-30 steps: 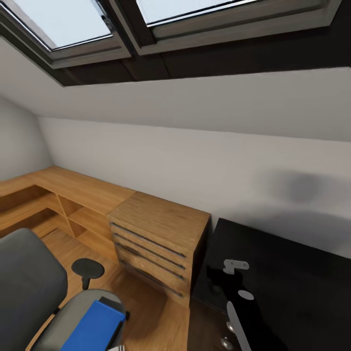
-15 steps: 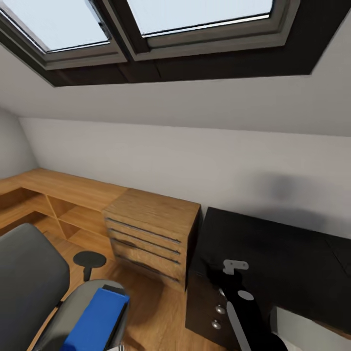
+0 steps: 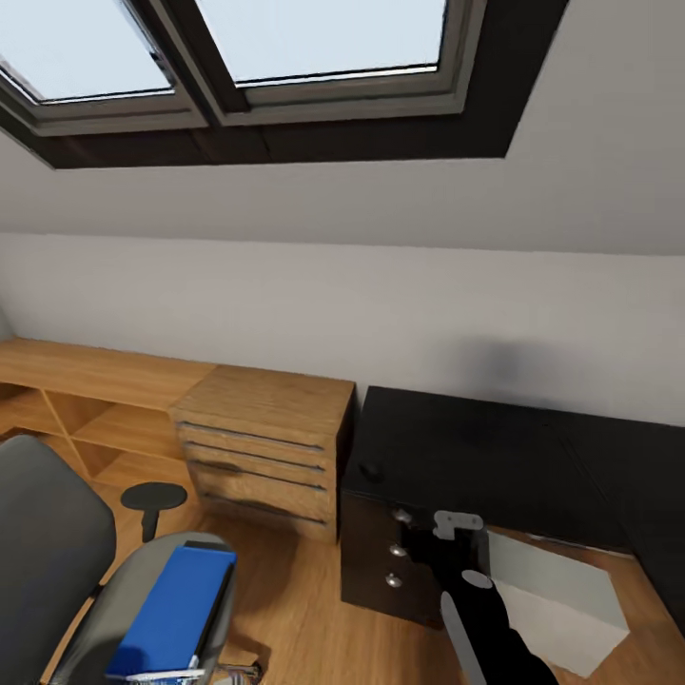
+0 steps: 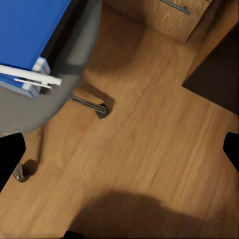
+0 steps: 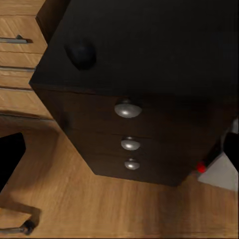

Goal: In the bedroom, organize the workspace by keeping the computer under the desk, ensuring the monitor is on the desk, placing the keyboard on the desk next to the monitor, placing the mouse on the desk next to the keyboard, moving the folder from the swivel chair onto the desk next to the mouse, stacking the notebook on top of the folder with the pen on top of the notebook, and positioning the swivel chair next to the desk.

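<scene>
The glossy black worktop (image 3: pixel 495 457) runs along the grey wall under the dark-framed skylight (image 3: pixel 276 76), its drawer unit (image 3: pixel 381 561) with round silver knobs at its left end. The small black mouse (image 3: pixel 369 470) sits on the worktop near that end's front corner, directly above the drawers. The light grey computer (image 3: pixel 557 609) stands on the oak floor (image 3: pixel 304 609) under the worktop, just beside the drawer unit. To the left, the oak cabinet (image 3: pixel 262 447) stands next to the worktop.

The swivel chair (image 3: pixel 57 561) is at lower left, apart from the worktop, with the blue folder (image 3: pixel 176 609) lying flat on its seat. In the left wrist view a thin white object, possibly the pen (image 4: pixel 37 79), lies at the folder's edge, though it is too small to be sure.

The right arm (image 3: pixel 476 609) reaches up from the bottom of the head view in front of the drawers. Each wrist view shows dark fingertips (image 5: pixel 10 159) at the frame's opposite sides, so the left gripper (image 4: pixel 119 154) and right gripper (image 5: pixel 119 154) both stand apart, holding nothing.
</scene>
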